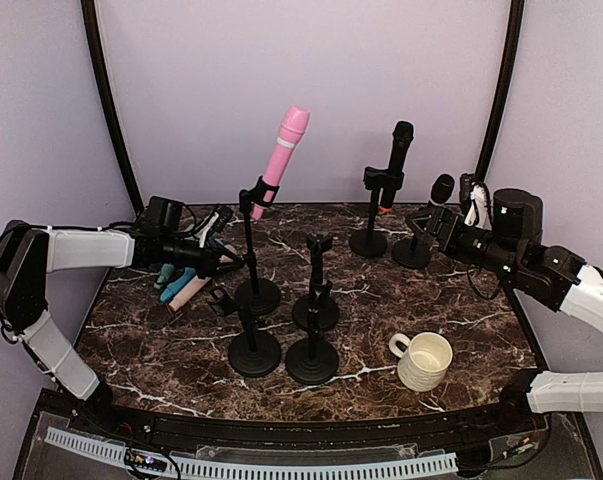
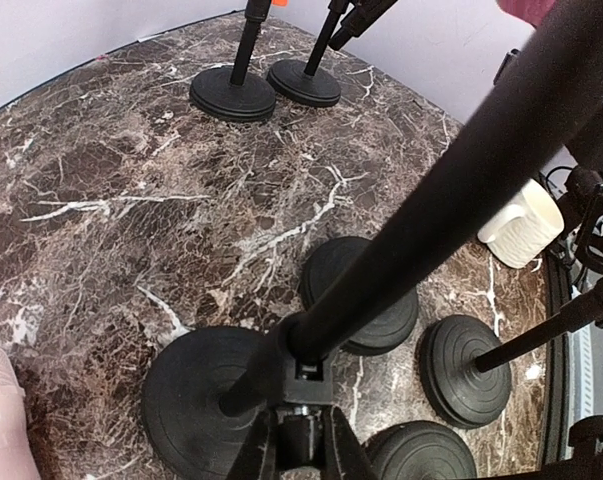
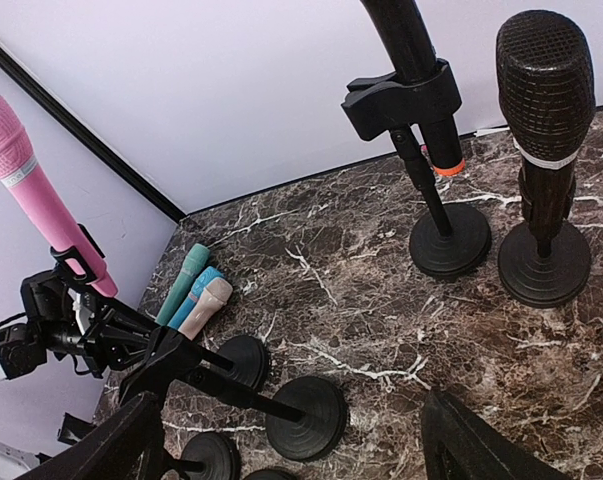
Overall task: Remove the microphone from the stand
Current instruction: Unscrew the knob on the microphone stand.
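Observation:
A pink microphone (image 1: 284, 150) sits tilted in the clip of a tall black stand (image 1: 251, 250), whose round base (image 1: 257, 296) rests on the marble table (image 1: 461, 320). My left gripper (image 1: 233, 262) is shut on that stand's pole, low down. In the left wrist view the left gripper (image 2: 301, 425) pinches the pole's joint block (image 2: 319, 378) above the base (image 2: 196, 400). My right gripper (image 1: 428, 222) stands open at the back right, beside a short black microphone (image 1: 440, 189). In its own view the right gripper (image 3: 291, 450) holds nothing, and the pink microphone (image 3: 36, 190) is far left.
A second black microphone (image 1: 396, 160) stands in a stand at the back. Three empty stands (image 1: 315, 313) (image 1: 254, 352) (image 1: 312, 360) crowd the middle front. A cream mug (image 1: 424, 360) sits front right. Loose microphones (image 1: 181, 285) lie at the left edge.

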Robot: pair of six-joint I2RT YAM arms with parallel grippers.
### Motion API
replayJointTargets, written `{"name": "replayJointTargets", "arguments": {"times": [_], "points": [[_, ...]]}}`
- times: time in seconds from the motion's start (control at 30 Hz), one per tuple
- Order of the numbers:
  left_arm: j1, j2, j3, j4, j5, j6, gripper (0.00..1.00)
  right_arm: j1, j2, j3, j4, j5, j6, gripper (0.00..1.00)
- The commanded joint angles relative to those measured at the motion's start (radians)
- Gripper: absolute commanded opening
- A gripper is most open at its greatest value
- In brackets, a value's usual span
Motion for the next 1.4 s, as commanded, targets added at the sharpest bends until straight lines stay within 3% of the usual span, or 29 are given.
{"name": "replayJointTargets", "arguments": {"times": [0.0, 0.67, 0.87, 1.07, 1.2, 1.37], "points": [[0.021, 0.010, 0.003, -0.004, 0.098, -0.082, 0.12, -0.005, -0.015, -0.011, 0.017, 0.012, -0.003, 0.90], [0.064, 0.081, 0.004, -0.037, 0.198, -0.286, 0.08, -0.005, -0.022, -0.011, 0.014, 0.014, -0.001, 0.90], [0.066, 0.079, 0.004, -0.082, 0.165, -0.283, 0.08, -0.005, -0.028, -0.020, 0.019, 0.012, 0.001, 0.90], [0.066, 0.027, -0.015, -0.060, 0.066, -0.265, 0.25, -0.005, -0.069, -0.032, 0.030, 0.024, -0.008, 0.90], [0.066, 0.004, -0.020, 0.015, 0.027, -0.279, 0.46, -0.005, -0.048, 0.011, 0.002, 0.030, -0.045, 0.90], [0.066, -0.034, -0.040, 0.068, 0.014, -0.279, 0.56, -0.005, -0.032, 0.031, -0.003, 0.034, -0.054, 0.90]]}}
